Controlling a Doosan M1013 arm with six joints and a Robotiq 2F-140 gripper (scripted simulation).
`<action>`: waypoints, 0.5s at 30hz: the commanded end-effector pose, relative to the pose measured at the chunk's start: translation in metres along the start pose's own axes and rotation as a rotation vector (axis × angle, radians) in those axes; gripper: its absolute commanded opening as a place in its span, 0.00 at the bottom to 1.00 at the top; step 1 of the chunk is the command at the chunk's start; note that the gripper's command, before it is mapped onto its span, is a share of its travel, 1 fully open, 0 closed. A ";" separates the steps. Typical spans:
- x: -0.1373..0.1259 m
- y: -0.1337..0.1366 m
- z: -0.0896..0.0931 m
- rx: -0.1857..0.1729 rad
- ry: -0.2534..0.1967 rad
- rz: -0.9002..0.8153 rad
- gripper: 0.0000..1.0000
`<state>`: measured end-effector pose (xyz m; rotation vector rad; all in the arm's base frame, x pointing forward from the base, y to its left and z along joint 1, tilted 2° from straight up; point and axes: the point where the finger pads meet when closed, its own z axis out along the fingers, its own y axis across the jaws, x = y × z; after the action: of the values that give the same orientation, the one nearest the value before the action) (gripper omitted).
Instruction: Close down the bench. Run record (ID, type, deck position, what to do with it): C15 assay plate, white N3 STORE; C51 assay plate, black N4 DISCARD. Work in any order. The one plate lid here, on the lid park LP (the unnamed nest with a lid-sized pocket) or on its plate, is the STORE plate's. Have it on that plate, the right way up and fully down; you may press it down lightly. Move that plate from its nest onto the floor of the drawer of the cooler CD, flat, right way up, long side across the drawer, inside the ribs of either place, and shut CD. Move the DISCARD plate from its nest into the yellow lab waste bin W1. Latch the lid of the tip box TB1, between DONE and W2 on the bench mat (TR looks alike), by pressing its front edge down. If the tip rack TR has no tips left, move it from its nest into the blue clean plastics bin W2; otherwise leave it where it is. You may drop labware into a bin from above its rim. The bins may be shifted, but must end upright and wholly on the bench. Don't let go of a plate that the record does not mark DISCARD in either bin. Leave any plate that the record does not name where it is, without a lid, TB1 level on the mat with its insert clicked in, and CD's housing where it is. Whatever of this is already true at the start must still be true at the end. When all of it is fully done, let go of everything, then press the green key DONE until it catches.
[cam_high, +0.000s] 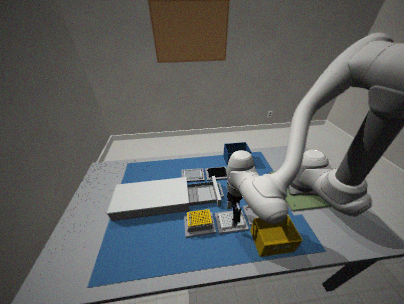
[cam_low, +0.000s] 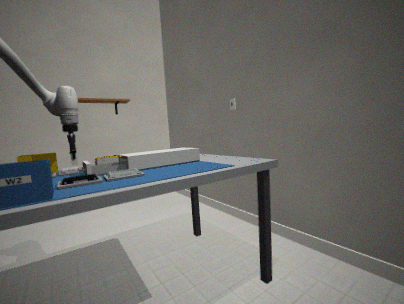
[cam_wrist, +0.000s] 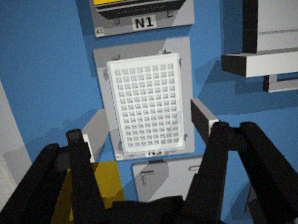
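Here the white assay plate (cam_wrist: 146, 103) sits in its nest just below the N1 label (cam_wrist: 143, 22), a clear lid on it, its wells showing. The gripper (cam_wrist: 145, 150) hangs above the plate's near short end, jaws fairly wide and holding nothing. The plate's long axis runs away from the camera while the 2 fingers stand left and right of it, so I judge the jaws are lined up to span its short width once lowered. The wrist view gives this alignment. The exterior view alone shows the gripper (cam_low: 72, 150) clear above the bench (cam_low: 210, 172). From the top view, the cooler (cam_high: 148, 196) has its drawer (cam_high: 204, 193) open nearby, and the yellow bin (cam_high: 276, 235) stands just beside.
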<state>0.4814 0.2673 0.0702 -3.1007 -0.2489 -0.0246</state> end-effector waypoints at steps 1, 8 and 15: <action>0.000 0.000 -0.004 0.000 0.000 0.000 0.66; 0.000 0.000 -0.011 0.000 0.000 0.000 0.66; 0.000 0.000 -0.020 0.000 0.000 0.000 0.66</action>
<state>0.4812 0.2667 0.0876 -3.1007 -0.2489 -0.0246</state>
